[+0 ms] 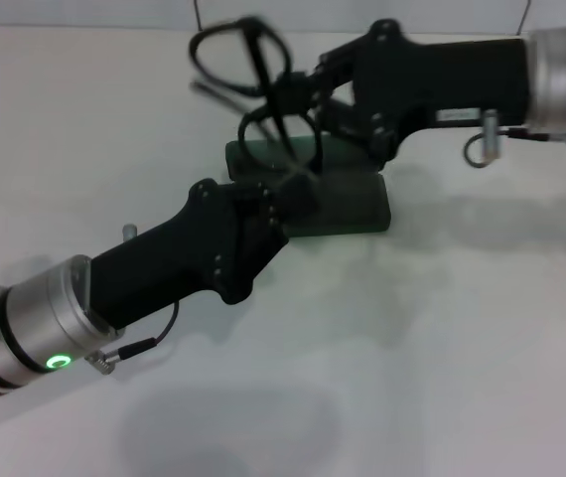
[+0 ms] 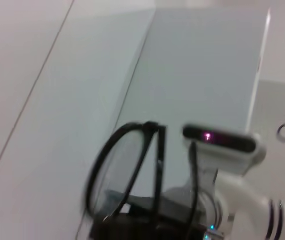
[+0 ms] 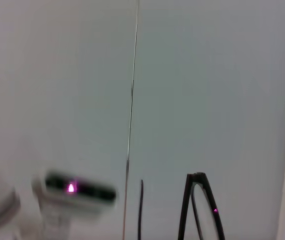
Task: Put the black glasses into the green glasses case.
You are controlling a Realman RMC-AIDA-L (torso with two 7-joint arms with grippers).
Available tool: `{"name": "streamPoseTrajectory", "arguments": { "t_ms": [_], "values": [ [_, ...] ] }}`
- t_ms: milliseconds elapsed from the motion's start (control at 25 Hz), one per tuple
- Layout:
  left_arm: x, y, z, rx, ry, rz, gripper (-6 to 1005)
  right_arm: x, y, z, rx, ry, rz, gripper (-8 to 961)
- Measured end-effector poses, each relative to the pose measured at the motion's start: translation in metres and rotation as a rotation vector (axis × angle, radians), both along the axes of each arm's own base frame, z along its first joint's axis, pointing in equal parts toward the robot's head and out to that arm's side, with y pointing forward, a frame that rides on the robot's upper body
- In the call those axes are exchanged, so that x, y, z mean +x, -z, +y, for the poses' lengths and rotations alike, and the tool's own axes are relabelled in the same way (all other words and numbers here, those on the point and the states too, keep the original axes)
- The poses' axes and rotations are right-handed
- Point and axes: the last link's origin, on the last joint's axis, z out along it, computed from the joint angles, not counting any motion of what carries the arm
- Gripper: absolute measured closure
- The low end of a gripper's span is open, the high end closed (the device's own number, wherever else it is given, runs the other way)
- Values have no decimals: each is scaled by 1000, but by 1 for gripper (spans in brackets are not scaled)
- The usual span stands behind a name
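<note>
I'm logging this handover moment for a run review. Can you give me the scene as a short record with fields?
glasses: black glasses lifted above the table, over the case's far end
case: green glasses case lying flat on the white table, lid appears open
right gripper: right gripper at the glasses' frame, seemingly gripping it
left gripper: left gripper up by the glasses; finger state unclear
placement: glasses not yet in the case
</note>
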Motion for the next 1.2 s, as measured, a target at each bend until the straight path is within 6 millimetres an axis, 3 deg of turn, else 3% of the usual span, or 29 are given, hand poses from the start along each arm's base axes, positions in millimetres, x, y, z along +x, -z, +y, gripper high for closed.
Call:
{"name": "streamPoseTrajectory", "arguments": {
  "t_ms": [120,480,800,1200],
  "values": [
    [4,-2,2,-5,20,-12,978,18,-10,-2,-44,36,125,903],
    [18,-6,4,-8,102,-50,978,28,-8,-8,-89,44,139,904],
    [29,-3,8,-54,158,-53,979,29,3,-8,-116,44,123,903],
    [28,-5,15,-20,100,-70,979,25,11,-9,-143,25,95,904]
  ]
}}
